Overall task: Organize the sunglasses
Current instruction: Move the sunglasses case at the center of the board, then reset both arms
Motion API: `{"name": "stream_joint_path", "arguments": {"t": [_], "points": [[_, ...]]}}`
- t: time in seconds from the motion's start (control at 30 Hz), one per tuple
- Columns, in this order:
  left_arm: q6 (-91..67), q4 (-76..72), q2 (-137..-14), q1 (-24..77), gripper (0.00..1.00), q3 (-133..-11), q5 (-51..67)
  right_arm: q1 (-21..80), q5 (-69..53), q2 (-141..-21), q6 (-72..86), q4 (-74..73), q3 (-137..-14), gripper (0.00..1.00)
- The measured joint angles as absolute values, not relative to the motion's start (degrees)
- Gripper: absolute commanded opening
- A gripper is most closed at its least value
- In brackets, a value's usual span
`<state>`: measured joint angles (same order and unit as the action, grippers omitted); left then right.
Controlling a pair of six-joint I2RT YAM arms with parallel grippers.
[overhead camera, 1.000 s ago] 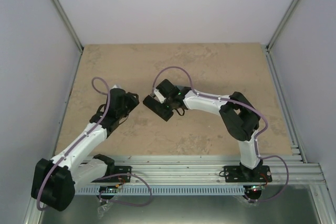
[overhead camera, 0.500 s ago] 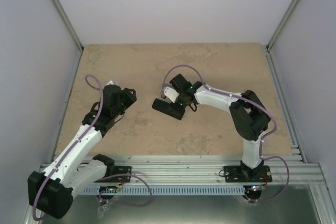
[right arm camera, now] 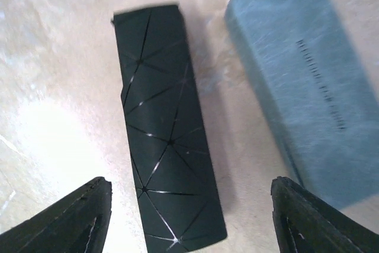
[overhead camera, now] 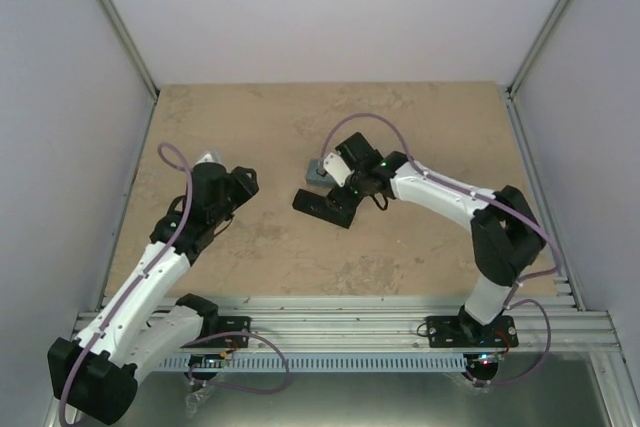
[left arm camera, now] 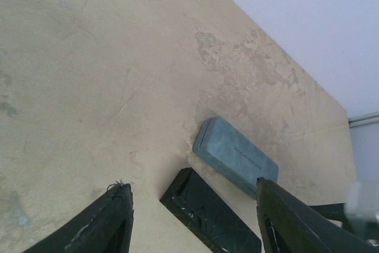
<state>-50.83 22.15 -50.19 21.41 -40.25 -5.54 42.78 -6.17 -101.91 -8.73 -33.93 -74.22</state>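
Observation:
No sunglasses show in any view. A black oblong case (overhead camera: 325, 207) with a thin line pattern lies flat on the table, and a grey-blue case (overhead camera: 318, 172) lies just behind it. My right gripper (overhead camera: 338, 187) hovers over both cases, open and empty. In the right wrist view the black case (right arm camera: 169, 134) lies between the fingers of the right gripper (right arm camera: 189, 185), with the grey-blue case (right arm camera: 308, 87) to its right. My left gripper (overhead camera: 245, 183) is open and empty, left of the cases. It (left arm camera: 192, 186) looks towards the black case (left arm camera: 210, 217) and the grey-blue case (left arm camera: 235, 156).
The tan stone-pattern tabletop (overhead camera: 420, 117) is bounded by white walls at the back and sides. A metal rail (overhead camera: 350, 312) runs along the near edge by the arm bases.
My right gripper has drawn back and to the right off the black case, uncovering the grey-blue case. My left arm has risen a little.

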Motion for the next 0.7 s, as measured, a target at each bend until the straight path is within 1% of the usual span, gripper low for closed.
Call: {"name": "stream_joint_path", "arguments": {"t": [0.07, 0.17, 0.23, 0.27, 0.3, 0.37, 0.53, 0.7], "points": [[-50.1, 22.4, -49.7, 21.4, 0.69, -40.6, -5.5, 42.8, -4.6, -98.6, -6.3, -32.2, -73.1, 0.75], [-48.9, 23.7, -48.8, 21.4, 0.82, -41.6, -5.8, 42.8, -1.1, -94.0, -2.3, -29.4, -70.6, 0.77], [-47.5, 25.1, -48.2, 21.4, 0.96, -42.9, -6.2, 42.8, 2.9, -88.2, 1.7, -27.4, -67.0, 0.84], [-46.7, 25.9, -47.7, 21.4, 0.99, -43.6, -6.3, 42.8, 5.3, -84.7, 3.9, -26.6, -65.0, 0.88], [-46.2, 26.8, -47.1, 21.4, 0.99, -44.6, -6.6, 42.8, 8.0, -81.0, 6.0, -26.0, -63.0, 0.93], [-44.4, 28.2, -45.8, 21.4, 0.99, -46.2, -7.0, 42.8, 13.0, -73.4, 9.6, -24.9, -59.2, 0.97], [-39.8, 32.1, -41.5, 21.4, 0.99, -51.6, -8.9, 42.5, 26.0, -51.5, 17.8, -27.3, -52.9, 0.98], [-35.5, 33.9, -36.3, 21.4, 0.99, -55.1, -11.4, 42.4, 35.8, -36.9, 24.1, -33.4, -52.0, 0.98]]}}
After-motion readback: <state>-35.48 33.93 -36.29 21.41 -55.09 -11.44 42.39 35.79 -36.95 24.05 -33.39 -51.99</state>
